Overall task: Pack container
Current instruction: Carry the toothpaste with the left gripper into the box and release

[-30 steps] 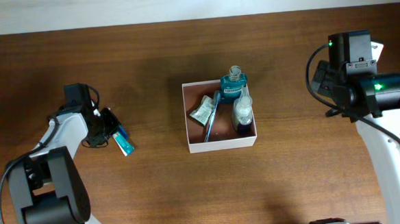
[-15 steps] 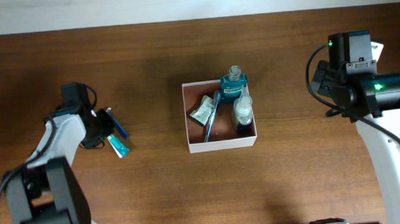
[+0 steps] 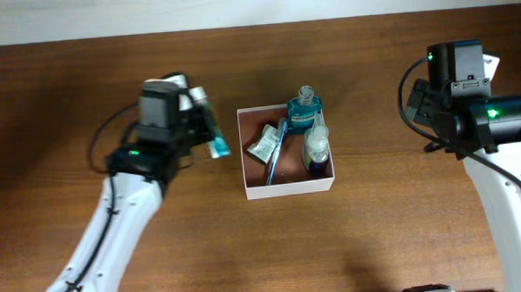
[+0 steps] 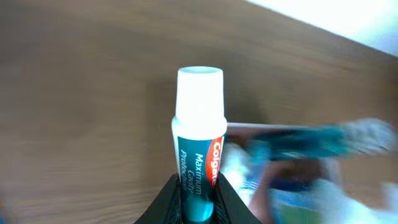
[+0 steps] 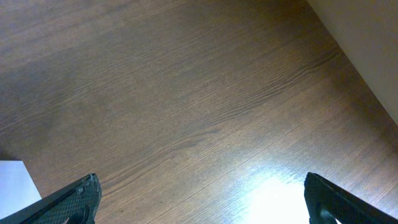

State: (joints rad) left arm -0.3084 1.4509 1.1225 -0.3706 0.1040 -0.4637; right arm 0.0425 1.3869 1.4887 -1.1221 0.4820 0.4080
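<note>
The container (image 3: 288,188) is a square shallow box with white walls and a reddish-brown inside, at the table's middle. It holds a teal bottle (image 3: 304,111), a clear bottle (image 3: 315,148), a blue toothbrush (image 3: 276,150) and a small green-white packet (image 3: 262,145). My left gripper (image 3: 208,131) is shut on a teal toothpaste tube (image 4: 198,152) with a white cap, held just left of the container's left wall. The container shows blurred in the left wrist view (image 4: 298,162). My right gripper (image 5: 199,199) is open and empty over bare table at the right.
The brown wooden table (image 3: 381,229) runs to a pale wall along the far edge (image 3: 253,3). The right arm's body (image 3: 473,108) stands at the right side. A white corner shows at the left edge of the right wrist view (image 5: 15,180).
My left gripper lifted the toothpaste tube from the table at the far left and carried it right, up to the container's left wall. The right arm has not moved.
</note>
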